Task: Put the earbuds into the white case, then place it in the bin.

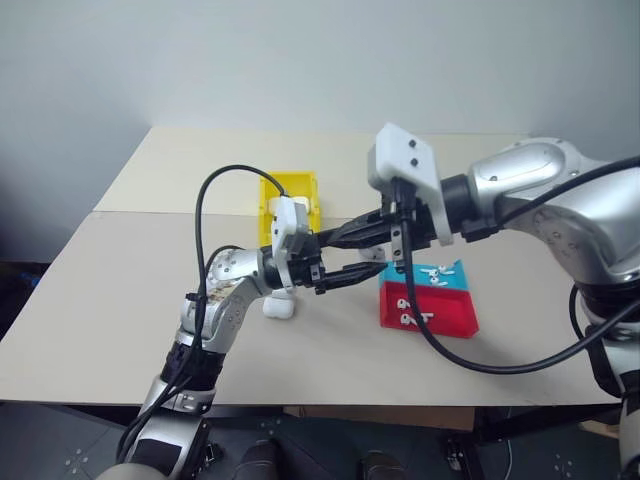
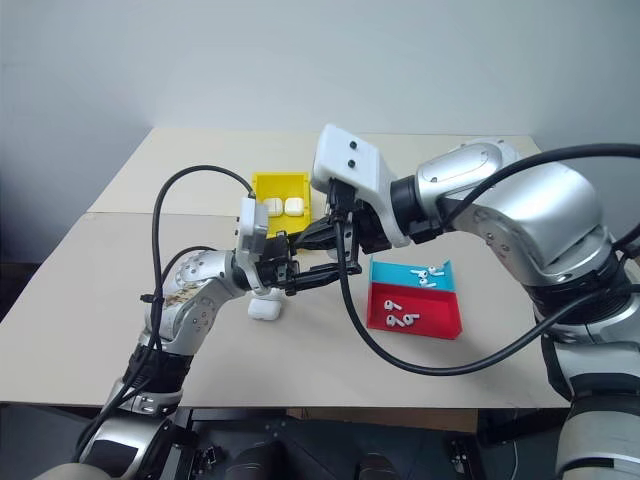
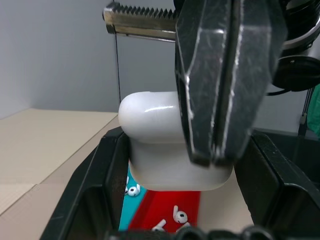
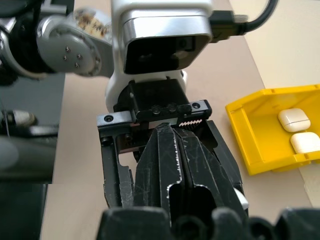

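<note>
Glossy white rounded plastic case (image 3: 170, 145) clamped in left gripper (image 3: 175, 200); scratched black right gripper (image 4: 179, 150) pressed shut, empty.

Head stereo pair looks down over beige table (image 1: 120, 310); wrist cameras sit close behind jaws; all but the left wrist camera share small yellow plastic bin (image 4: 260, 125).

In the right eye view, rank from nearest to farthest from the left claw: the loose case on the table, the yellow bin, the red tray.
1. Loose case: on the table just below the left claw.
2. Yellow bin: behind the claw, toward the table's far side.
3. Red tray: off to the robot's right, in front of the teal tray.
</note>
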{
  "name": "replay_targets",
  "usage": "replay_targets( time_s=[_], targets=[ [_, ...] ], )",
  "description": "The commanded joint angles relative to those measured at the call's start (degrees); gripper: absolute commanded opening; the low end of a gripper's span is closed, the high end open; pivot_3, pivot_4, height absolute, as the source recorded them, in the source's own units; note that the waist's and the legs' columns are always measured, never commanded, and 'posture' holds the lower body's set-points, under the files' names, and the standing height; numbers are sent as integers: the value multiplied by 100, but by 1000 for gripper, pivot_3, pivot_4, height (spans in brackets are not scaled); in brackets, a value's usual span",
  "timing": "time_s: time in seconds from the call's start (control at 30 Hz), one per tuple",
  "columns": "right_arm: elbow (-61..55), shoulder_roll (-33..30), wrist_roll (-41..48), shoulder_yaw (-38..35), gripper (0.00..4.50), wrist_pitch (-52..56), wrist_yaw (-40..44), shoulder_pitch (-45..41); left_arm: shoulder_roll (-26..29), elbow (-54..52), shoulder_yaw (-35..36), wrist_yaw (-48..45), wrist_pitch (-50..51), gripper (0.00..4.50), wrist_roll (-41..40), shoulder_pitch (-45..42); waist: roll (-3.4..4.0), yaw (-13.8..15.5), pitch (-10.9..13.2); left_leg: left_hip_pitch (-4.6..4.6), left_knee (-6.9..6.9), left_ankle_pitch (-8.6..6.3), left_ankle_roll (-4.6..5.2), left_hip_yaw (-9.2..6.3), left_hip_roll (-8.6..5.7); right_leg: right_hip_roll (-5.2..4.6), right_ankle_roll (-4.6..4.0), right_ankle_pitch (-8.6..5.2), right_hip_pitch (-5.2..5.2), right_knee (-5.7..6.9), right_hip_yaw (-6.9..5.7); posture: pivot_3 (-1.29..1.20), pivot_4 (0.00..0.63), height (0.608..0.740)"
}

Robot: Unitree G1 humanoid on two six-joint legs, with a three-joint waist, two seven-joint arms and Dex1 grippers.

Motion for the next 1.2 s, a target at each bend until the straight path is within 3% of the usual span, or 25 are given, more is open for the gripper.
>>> replay_targets(
  time_s=[0.03, 0.23, 0.43, 0.73, 1.0, 1.2],
  targets=[
    [137, -248, -423, -162, 34, -161, 266, 117, 26, -399, 240, 74, -163, 2787, -153, 53, 0, 0, 0, 0, 0, 0, 0, 0, 0, 0, 0, 0, 0, 0, 0, 0, 150, 740],
    [158, -444, -418, -788, 34, -35, 340, 495, 173, -750, 388, 244, -42, 2787, -231, 295, -1, -1, 0, 0, 1, 0, 0, -1, 1, -1, 0, 0, 1, 2, -1, 0, 150, 740],
    [35, -202, -299, -1414, 34, 35, -31, 1036, 250, -956, 589, 583, 90, 2787, -280, 391, -1, -2, 0, 2, 2, 0, 0, -1, 1, -1, 0, 1, 4, 2, -1, 0, 150, 740],
    [110, -42, 354, -2879, 34, 397, -469, 1476, 352, -961, 1019, 1489, 105, 2787, -108, 331, -1, 23, 0, 2, 3, 0, 0, -3, 0, -1, 0, 1, 7, 1, -3, 0, 150, 740],
    [-1116, 117, -24, -3128, 34, -508, -919, 3314, -2, 838, 1233, 4256, -382, 2787, 1728, -838, -3, 116, 0, 2, 14, 0, 1, -9, -6, -3, 9, 5, 14, 0, -5, 0, 150, 740],
    [-1273, 528, 180, -3220, 34, -334, -1496, 3491, -171, 2459, 1083, 4652, -1010, 2787, 2284, -1474, -4, 114, 0, 1, 9, 1, 1, -8, -7, -2, 10, 5, 11, 0, -6, 0, 150, 740]
  ],
)
